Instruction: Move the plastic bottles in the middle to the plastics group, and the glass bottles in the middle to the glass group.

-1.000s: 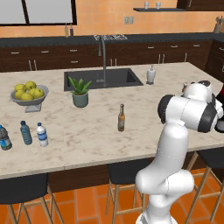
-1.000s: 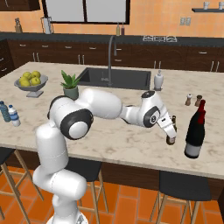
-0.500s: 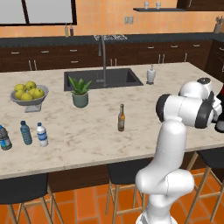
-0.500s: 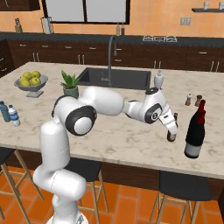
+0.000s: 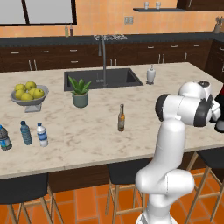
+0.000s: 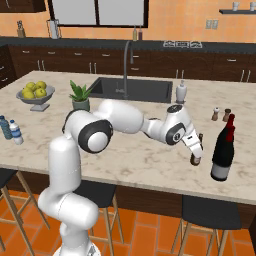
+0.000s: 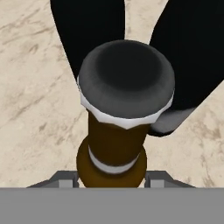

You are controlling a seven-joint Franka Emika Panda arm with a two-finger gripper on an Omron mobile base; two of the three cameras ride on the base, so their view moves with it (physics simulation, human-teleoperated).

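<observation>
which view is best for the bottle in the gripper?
Hand view: the dark bottle sits close up, cap and neck clear. Right base view shows it small under the gripper, beside the large black bottles. Left base view hides it behind the arm.

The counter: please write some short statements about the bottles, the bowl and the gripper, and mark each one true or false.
1. The gripper is closed on the dark bottle. True.
2. The amber bottle lies on its side. False: it stands upright on the counter.
3. The dark bottle is close beside the black bottles. True.
4. The bowl is empty. False: it holds yellow-green fruit.
5. The plastic bottles stand next to the amber bottle. False: they stand far from it, at the counter's left end.
</observation>
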